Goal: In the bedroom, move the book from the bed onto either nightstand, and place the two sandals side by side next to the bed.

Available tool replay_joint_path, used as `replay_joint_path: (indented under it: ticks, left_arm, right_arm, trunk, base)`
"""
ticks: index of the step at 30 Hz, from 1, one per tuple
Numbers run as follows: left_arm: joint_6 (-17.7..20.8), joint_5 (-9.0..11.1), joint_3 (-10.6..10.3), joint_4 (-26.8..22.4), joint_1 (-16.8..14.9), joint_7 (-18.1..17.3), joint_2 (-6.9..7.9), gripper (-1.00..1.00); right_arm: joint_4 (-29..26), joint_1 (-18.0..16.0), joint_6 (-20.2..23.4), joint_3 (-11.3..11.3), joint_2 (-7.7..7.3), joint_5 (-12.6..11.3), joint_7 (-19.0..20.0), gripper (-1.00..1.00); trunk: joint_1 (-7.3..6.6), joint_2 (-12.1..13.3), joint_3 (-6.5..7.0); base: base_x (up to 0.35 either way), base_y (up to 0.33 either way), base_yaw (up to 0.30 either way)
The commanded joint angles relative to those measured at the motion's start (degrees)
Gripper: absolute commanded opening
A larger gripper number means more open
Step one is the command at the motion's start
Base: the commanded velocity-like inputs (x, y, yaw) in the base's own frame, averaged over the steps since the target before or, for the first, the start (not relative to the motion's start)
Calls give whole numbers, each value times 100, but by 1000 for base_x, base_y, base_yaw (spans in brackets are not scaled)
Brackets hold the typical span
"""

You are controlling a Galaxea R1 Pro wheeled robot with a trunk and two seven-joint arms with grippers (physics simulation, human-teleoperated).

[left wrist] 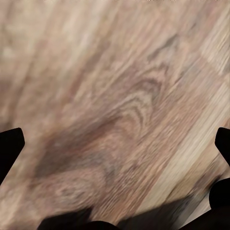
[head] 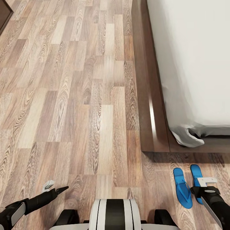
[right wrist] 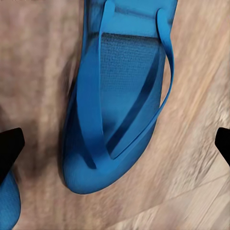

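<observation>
Two bright blue sandals lie side by side on the wood floor just off the corner of the bed [head: 150,105], toes toward me. The left sandal [head: 182,188] is fully in sight. The right sandal [head: 195,174] is partly covered by my right gripper [head: 206,183], which hovers over it. In the right wrist view that sandal [right wrist: 120,105] lies between the spread black fingertips [right wrist: 9,148], untouched, and a sliver of the other sandal [right wrist: 7,206] shows beside it. My left gripper [head: 54,187] hangs open above bare floor [left wrist: 115,96]. The book and nightstand are out of view.
The bed's dark brown frame runs along the right, with the light grey mattress cover [head: 198,64] on it. A dark furniture corner [head: 3,14] sits at the far left. Wood-plank floor [head: 73,95] spreads across the left and middle. My base [head: 115,214] is at the near edge.
</observation>
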Motion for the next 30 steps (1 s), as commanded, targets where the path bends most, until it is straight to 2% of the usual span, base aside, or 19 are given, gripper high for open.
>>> replay_joint_path:
  ticks: [1,19,30]
  left_arm:
    - [59,32,-1,-1,-1,-13,1,100]
    - [66,32,-1,-4,-2,-16,1,100]
    - [68,32,-3,-5,-1,-13,1,100]
  right_arm:
    - [-8,-2,23,38,-9,-60,-55,100]
    - [-8,-2,23,38,-9,-60,-57,100]
    - [-8,-2,28,38,-9,-60,-59,100]
  trunk:
    - [-1,-1,-3]
    - [-1,-1,-3]
    - [-29,13,241]
  base:
    - [0,0,0]
    - [0,0,0]
    - [0,0,0]
